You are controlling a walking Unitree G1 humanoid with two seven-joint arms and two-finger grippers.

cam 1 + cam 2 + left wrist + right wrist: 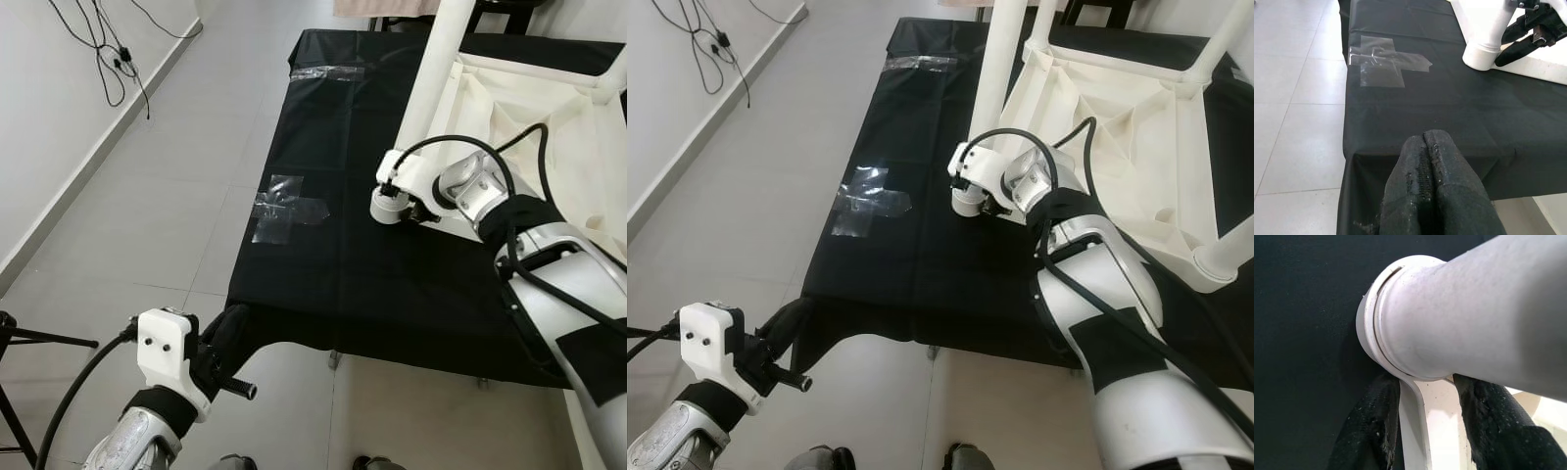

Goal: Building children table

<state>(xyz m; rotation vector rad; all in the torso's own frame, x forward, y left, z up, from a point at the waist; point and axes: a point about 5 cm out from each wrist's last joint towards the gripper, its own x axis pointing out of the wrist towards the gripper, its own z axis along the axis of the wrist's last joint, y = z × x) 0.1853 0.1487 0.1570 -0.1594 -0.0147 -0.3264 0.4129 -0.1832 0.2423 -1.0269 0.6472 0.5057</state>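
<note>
On the far left, black cables (pixel 103 49) hung on the wall and lay on the grey tiled floor (pixel 147 196). The left hand (pixel 1436 196) hovered at the near left corner of the counter (pixel 323 274), w/ its fingers pressed together, holding nothing, well above the edge of the black cloth (pixel 1425 112) that covered the counter. A cross of clear tape (pixel 284 209) was stuck flat on the cloth, approx. between the left hand and the white leg.

The children table (pixel 1117 127) lay upside down on the right part of the counter, white plastic, its legs pointing up. One leg (pixel 431 88) stood tilted at the table's left corner, its wider base ring (pixel 1374 333) sitting at the corner bracket, close over the black cloth. The right hand (pixel 1425 421) was at this base, under the ring; its two black fingers (pixel 1371 431) were spread, one on each side of a thin white plastic tab. I cannot tell if they pinched the tab or only stood beside it. A black cable (pixel 460 147) looped over the right wrist.
</note>
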